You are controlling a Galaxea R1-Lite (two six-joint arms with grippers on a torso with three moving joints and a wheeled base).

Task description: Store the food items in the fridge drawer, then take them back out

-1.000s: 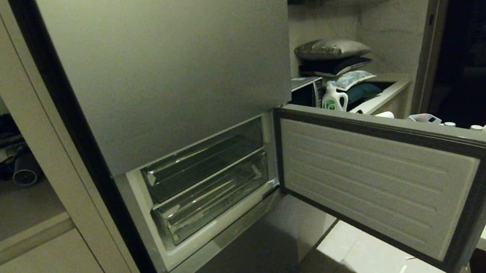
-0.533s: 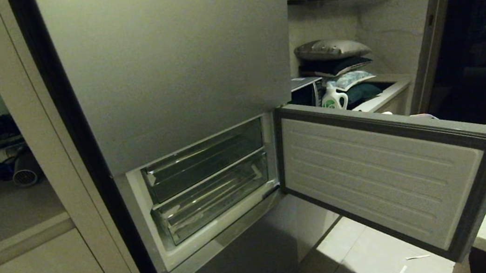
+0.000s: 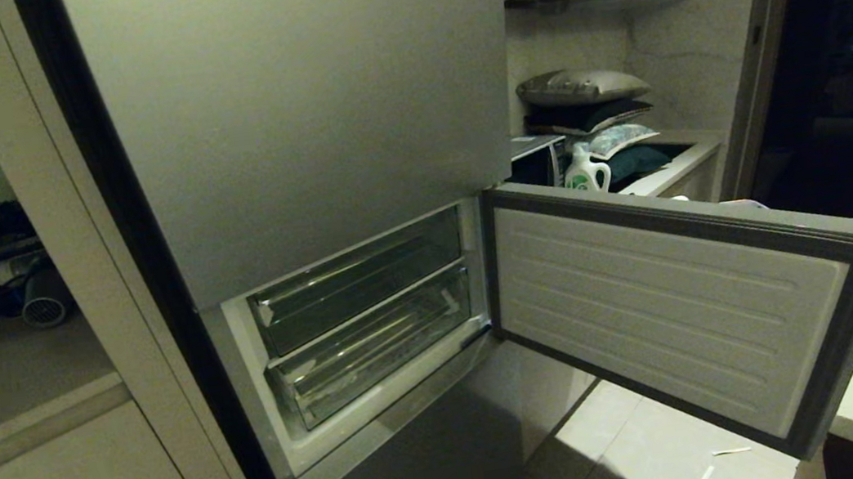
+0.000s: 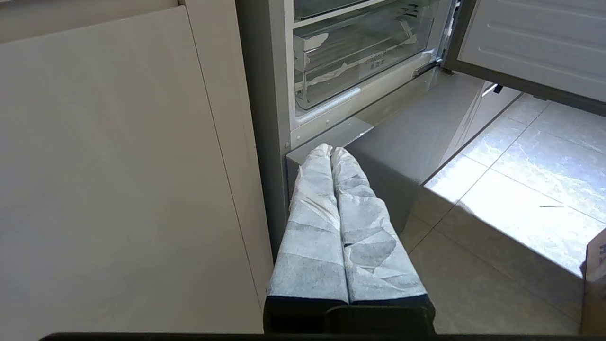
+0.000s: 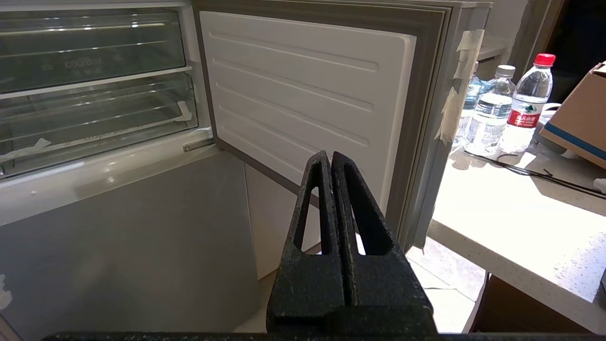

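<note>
**Two end effectors pressed together, holding nothing**

Both sit low before the fridge: the left end effector [image 4: 331, 150] (paper-wrapped fingers) by the lower door's corner, the right end effector [image 5: 330, 155] below the open compartment door [image 3: 675, 314]. Beyond, the fridge drawer [image 3: 376, 353] sits pushed in under a shallower tray [image 3: 358, 281]. Water bottles [image 5: 525, 106] stand on the worktop [image 5: 516, 208]. Food items are nowhere visible.

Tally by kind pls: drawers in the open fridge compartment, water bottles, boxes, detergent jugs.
Drawers: 2
Water bottles: 3
Boxes: 2
Detergent jug: 1
Total: 8
</note>
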